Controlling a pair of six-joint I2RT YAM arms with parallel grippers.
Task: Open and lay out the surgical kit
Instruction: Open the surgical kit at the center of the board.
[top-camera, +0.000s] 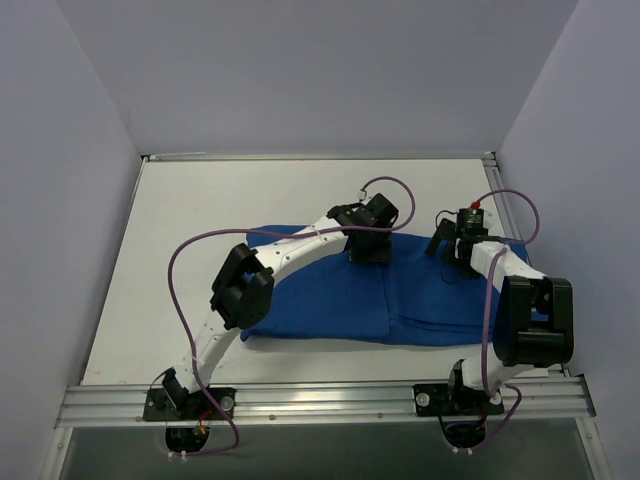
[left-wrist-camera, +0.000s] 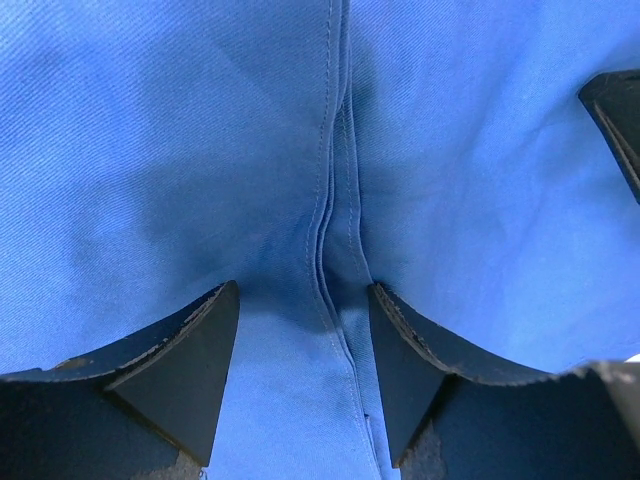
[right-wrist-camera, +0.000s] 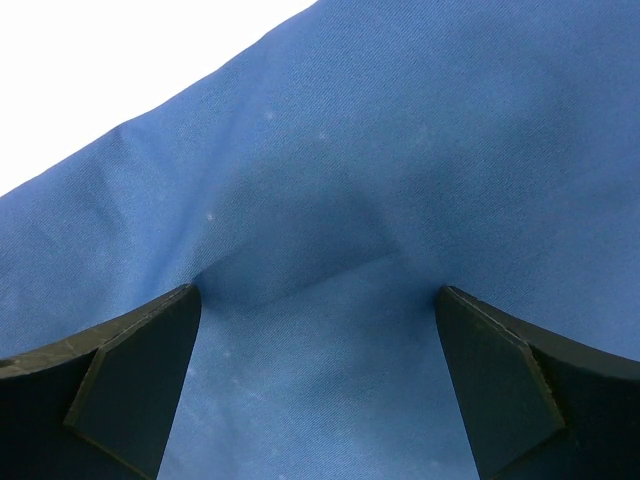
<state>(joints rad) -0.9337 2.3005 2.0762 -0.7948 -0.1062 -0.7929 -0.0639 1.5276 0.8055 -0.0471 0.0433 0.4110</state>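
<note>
The blue cloth wrap (top-camera: 330, 300) lies flat and folded shut across the middle of the tabletop (top-camera: 200, 220), so whatever it holds is hidden; no tray or instruments show. The left jaws stand spread, tips down on the cloth astride a stitched hem (left-wrist-camera: 335, 200), likely placed to catch that edge. The right jaws, spread wide near the wrap's right end, straddle a low raised fold (right-wrist-camera: 320, 250), probably ready to pinch and lift it.

White arms (top-camera: 300, 248), black joints (top-camera: 240, 287) (purple cables (top-camera: 172, 268))
</note>
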